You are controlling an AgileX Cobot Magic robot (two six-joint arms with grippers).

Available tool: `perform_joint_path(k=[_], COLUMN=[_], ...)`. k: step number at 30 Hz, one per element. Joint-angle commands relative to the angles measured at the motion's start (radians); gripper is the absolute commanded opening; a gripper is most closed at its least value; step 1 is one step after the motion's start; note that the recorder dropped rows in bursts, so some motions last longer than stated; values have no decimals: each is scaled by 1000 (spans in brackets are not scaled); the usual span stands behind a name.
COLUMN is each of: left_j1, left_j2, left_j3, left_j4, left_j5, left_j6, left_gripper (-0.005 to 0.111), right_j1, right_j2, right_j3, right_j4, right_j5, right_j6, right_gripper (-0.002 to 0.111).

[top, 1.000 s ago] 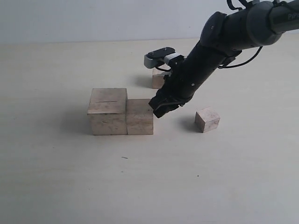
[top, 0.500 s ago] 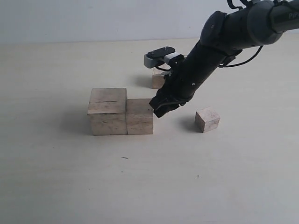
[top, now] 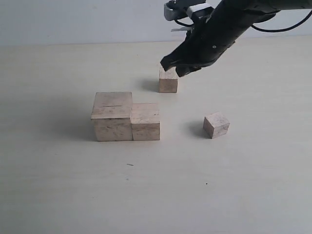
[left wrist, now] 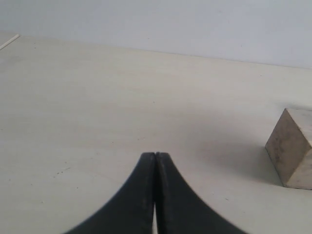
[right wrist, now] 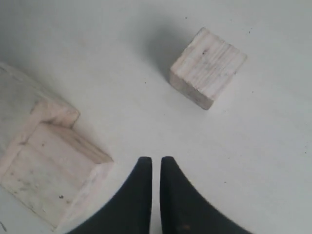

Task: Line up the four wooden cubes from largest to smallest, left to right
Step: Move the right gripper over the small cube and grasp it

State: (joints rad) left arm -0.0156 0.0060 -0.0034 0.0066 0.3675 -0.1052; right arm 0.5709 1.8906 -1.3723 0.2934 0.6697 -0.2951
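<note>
The largest cube [top: 112, 117], with a thin crack line on top, touches the second cube [top: 145, 122] on its right. Further back the third cube [top: 168, 81] stands alone. The smallest cube [top: 216, 125] sits turned, apart at the right. My right gripper [top: 173, 68] hangs shut and empty in the air, overlapping the third cube's top in the exterior view. Its wrist view shows the jaws [right wrist: 156, 160] nearly closed, with the third cube [right wrist: 207, 67] and the joined pair [right wrist: 48, 180] below. My left gripper [left wrist: 155, 154] is shut and empty; a wooden cube [left wrist: 292, 151] lies at that view's edge.
The pale tabletop [top: 146, 190] runs wide in front of the cubes and to their left. The right arm's black body [top: 229, 24] reaches in from the upper right. A light wall [top: 73, 19] bounds the table at the back.
My right gripper has lifted away from the second cube's right side and moved up and toward the back. The cubes have not shifted.
</note>
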Motion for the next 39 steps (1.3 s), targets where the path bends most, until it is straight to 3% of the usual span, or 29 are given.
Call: perform_joint_path(k=[1, 4, 6, 10, 16, 21, 30, 39], left_j1=[-6, -6, -6, -6, -6, -6, -6, -6], left_j2=[-6, -6, -6, -6, -6, -6, -6, -6], left_j3=[3, 3, 3, 3, 3, 3, 3, 3], left_j4=[-7, -7, -7, -7, -7, -7, -7, -7], left_j5=[-11, -11, -11, -11, -11, -11, -11, -11], left_j6=[1, 1, 1, 1, 1, 1, 1, 1], left_gripper=[0, 0, 0, 0, 0, 0, 0, 0], right_j1=[36, 52, 61, 63, 63, 63, 63, 63], right_j2=[-1, 21, 36, 67, 147, 215, 341, 416], right_j3=[-31, -63, -85, -115, -156, -243, -415, -461], right_j4=[-62, -96, -96, -96, -115, -283, -408, -406], right_j5=[-59, -67, -67, -76, -78, -77, 23, 33], right_j6=[245, 412, 428, 426, 442, 610, 816, 821], right_gripper=[10, 33, 54, 79, 81, 81, 81, 81])
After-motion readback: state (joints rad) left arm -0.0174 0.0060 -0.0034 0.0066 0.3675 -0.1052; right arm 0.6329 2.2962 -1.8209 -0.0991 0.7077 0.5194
